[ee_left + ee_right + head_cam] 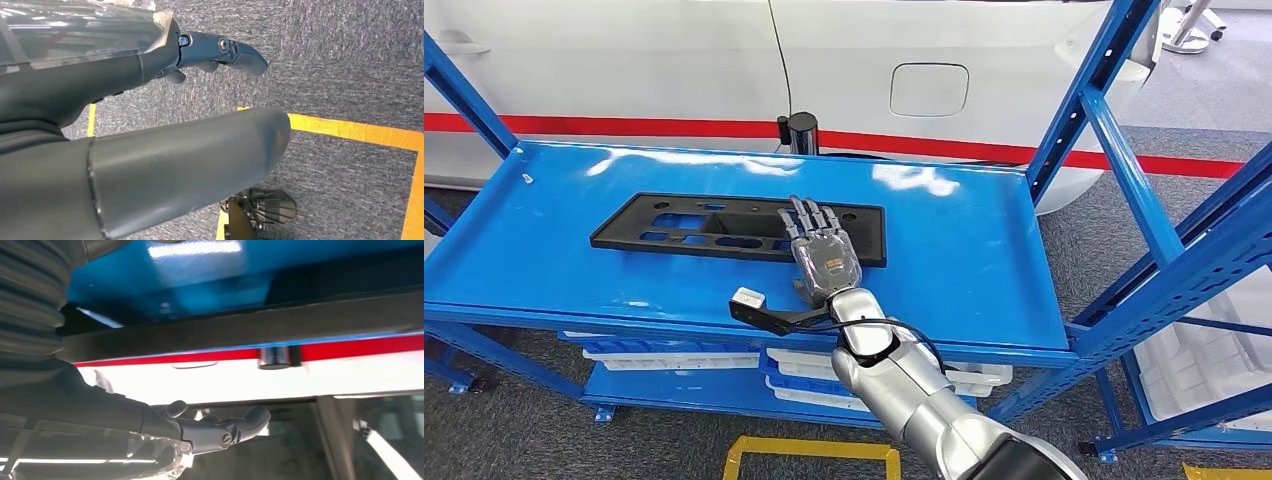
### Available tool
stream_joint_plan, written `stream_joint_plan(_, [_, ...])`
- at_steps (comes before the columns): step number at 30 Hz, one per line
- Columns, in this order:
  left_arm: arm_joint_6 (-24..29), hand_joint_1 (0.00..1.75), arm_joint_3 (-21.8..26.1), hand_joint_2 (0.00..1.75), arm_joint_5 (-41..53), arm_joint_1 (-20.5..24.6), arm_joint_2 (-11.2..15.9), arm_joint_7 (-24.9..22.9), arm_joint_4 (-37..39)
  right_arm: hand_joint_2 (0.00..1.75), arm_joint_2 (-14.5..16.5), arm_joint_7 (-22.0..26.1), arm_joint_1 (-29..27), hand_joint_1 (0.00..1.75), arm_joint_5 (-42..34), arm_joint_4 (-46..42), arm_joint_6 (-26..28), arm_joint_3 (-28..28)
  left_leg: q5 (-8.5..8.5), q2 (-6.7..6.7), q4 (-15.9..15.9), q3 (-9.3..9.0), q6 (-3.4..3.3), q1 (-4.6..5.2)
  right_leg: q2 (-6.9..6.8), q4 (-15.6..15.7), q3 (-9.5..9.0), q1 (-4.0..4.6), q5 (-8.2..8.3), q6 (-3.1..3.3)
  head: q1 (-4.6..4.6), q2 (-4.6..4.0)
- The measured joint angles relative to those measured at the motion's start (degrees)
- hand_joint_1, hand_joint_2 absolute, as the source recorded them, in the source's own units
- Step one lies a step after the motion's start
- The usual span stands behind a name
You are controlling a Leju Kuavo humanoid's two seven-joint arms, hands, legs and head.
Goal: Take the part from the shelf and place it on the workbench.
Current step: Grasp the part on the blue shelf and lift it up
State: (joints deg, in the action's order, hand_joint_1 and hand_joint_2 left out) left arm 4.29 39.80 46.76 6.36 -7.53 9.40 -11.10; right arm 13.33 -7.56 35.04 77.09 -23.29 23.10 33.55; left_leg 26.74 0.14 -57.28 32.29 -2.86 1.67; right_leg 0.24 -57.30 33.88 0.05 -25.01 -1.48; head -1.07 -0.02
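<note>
Lying flat on the shelf (544, 260), the part (674, 228) sits under the right robot hand (824, 255).

The part (736, 229) lies on the shelf (544, 270), the right hand (826, 262) over its right half.

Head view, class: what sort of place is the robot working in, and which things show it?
Probably a car factory or workshop. A blue steel shelf rack holds a flat black part, a white car body stands behind it and a red barrier belt, and the left wrist view shows yellow floor marking.

A white car (724, 60) stands behind a red barrier belt.
</note>
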Motion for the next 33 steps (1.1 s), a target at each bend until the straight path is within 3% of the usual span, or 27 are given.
stream_joint_plan(9, [0.42,0.0,0.02,0.0,-0.46,0.03,-0.15,-0.05,0.0,1.75,-0.69,-8.24,2.79,0.03,4.31,3.78,-0.44,0.59,0.0,0.01,-0.01,-0.06,0.0,0.0,0.0,0.01,-0.04,0.0,0.0,0.0,0.0,0.0])
stream_joint_plan(13, [0.52,0.0,0.08,0.0,-0.54,0.1,-0.2,-0.09,0.0,1.75,-1.1,-10.37,3.34,0.49,5.58,4.62,-0.28,0.68,0.0,0.0,-0.01,-0.08,0.0,0.01,0.0,0.01,-0.06,0.0,0.0,0.0,0.0,0.0])
stream_joint_plan(17, [0.87,0.0,0.21,0.0,-0.57,0.11,-0.28,-0.07,0.0,1.75,-1.71,-11.7,3.41,1.44,6.16,5.31,0.27,0.67,0.0,0.01,-0.01,-0.07,0.0,0.01,0.0,0.01,-0.06,-0.01,0.01,0.0,0.0,0.0])
stream_joint_plan(20, [1.01,0.0,0.23,0.0,-0.61,0.11,-0.31,-0.05,0.0,1.75,-2.03,-11.97,3.42,1.64,6.15,5.73,0.6,0.6,0.0,0.01,-0.01,-0.07,0.0,0.02,0.0,0.01,-0.05,-0.01,0.01,-0.01,0.0,0.0])
stream_joint_plan(33, [1.09,0.0,0.24,0.0,-0.51,0.17,-0.32,0.01,0.0,1.75,-2.79,-12.11,3.76,1.75,6.07,6.32,2.56,-0.84,0.0,-0.02,-0.01,-0.07,0.0,0.02,0.0,0.01,-0.07,-0.01,0.0,-0.01,0.0,0.0])
